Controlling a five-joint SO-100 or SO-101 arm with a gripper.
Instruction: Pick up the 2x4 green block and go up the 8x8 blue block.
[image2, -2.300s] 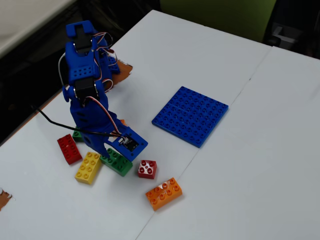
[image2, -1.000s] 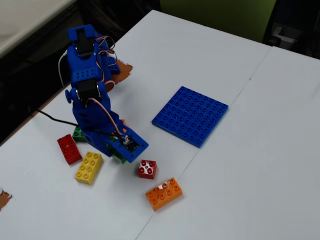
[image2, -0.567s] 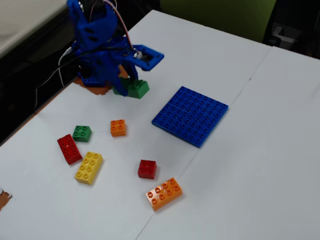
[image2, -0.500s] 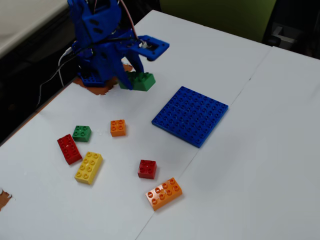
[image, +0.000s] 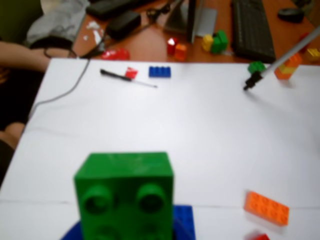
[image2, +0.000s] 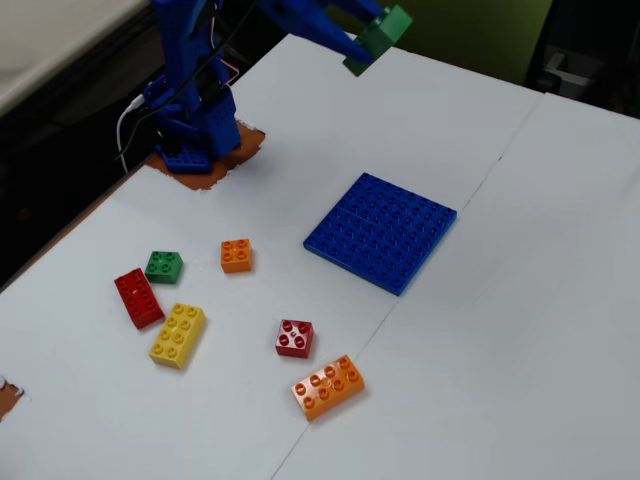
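I see the gripper (image2: 362, 42) pinching the green block (image2: 378, 36) high in the air, clear of the blue baseplate (image2: 380, 232).

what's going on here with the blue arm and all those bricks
The blue robot arm has a green brick clamped in its gripper and holds it in the air, above the white table and beyond the far edge of the flat blue plate. The plate is bare. Other loose bricks, such as the yellow one, lie untouched.

Wrist view: low, close, blurry, facing across table (image: 165, 130). Fixed view: high, oblique; perhaps both show 2x4 green block (image2: 378, 38).
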